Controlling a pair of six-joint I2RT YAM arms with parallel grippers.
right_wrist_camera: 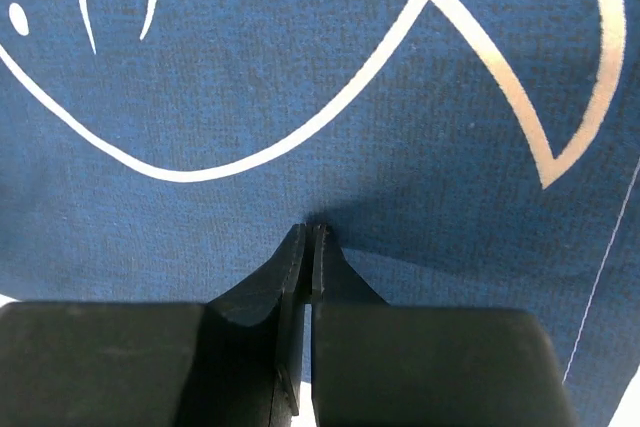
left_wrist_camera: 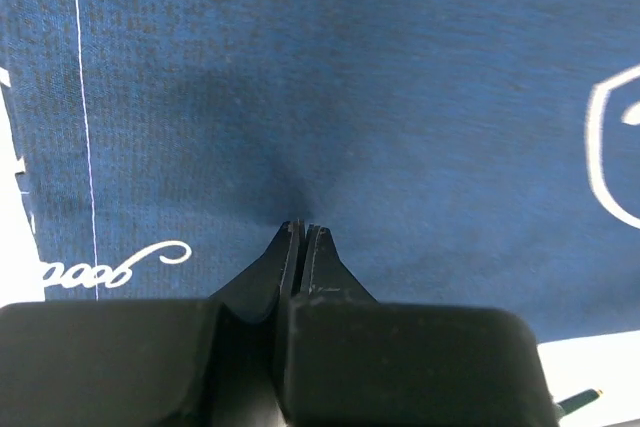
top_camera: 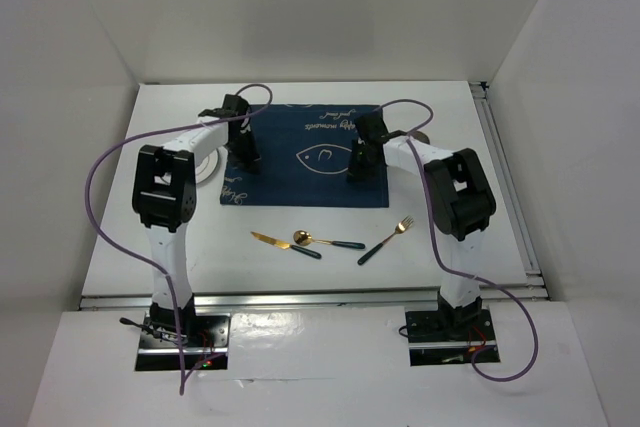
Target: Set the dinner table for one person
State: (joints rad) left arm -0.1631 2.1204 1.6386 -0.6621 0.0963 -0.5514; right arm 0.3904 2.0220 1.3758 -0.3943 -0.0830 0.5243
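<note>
My left claw (left_wrist_camera: 303, 227) is pinched shut on a small pucker of the blue mat (top_camera: 300, 182). My right claw (right_wrist_camera: 310, 229) is also together, tip on the cloth. The mat lies toward the back of the white counter (top_camera: 460, 257). If I pull unevenly, it could bunch or skew.

Your bench (top_camera: 230, 272) is plain white, and in the upper middle of the top view the placemat (top_camera: 300, 182) is navy blue with a white outline fish drawing (top_camera: 322, 157), white script lettering (top_camera: 335, 125) and a thin white line (left_wrist_camera: 85, 127) near its edge. Lower in the frame, the knife (top_camera: 272, 240), spoon (top_camera: 325, 241) and fork (top_camera: 385, 240) are gold with dark handles. The left arm (top_camera: 170, 247) and right arm (top_camera: 455, 247) are white and black with purple cables (top_camera: 100, 162), and your left hand (left_wrist_camera: 303, 232) and right hand (right_wrist_camera: 308, 232) are black.
</note>
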